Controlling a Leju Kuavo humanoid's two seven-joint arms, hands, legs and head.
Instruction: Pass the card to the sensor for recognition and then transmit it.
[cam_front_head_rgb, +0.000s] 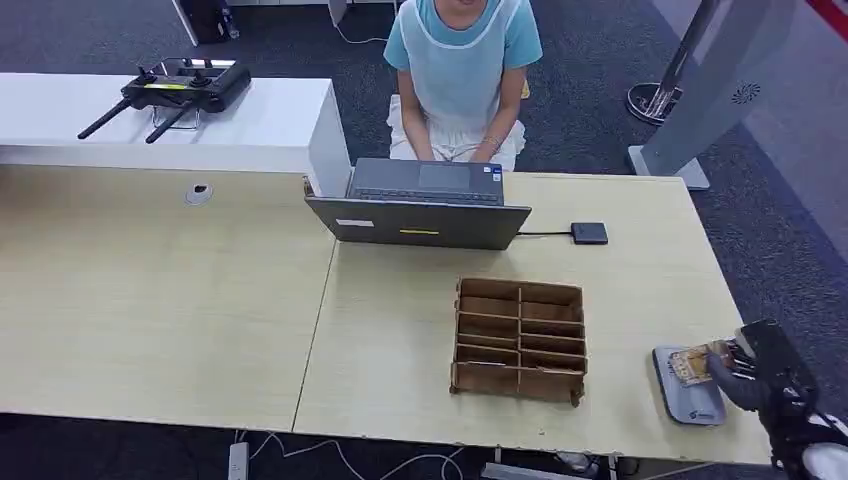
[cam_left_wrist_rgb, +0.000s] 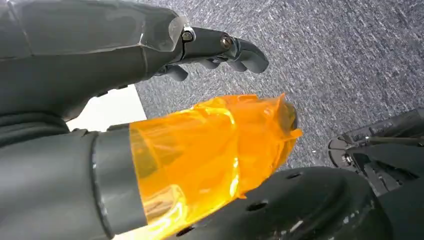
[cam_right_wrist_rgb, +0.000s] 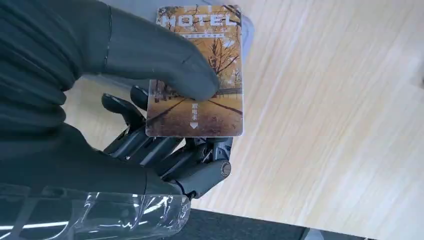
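Hotel card (cam_right_wrist_rgb: 200, 75) pinched between thumb and fingers of right hand (cam_front_head_rgb: 745, 365), held over grey sensor pad (cam_front_head_rgb: 688, 395) at table's (cam_front_head_rgb: 400, 330) near right corner, possibly touching it. Left hand (cam_left_wrist_rgb: 215, 50) over carpet, fingers loosely curled, holding nothing.

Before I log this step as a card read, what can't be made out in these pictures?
- Sensor pad: the hotel card and right hand cover it; contact between card and pad is unclear.
- Card's small print: blurred in the right wrist view, partly under the thumb.
- Laptop screen: faces away in the head view.
- Left hand: cut off; hanging over carpet.
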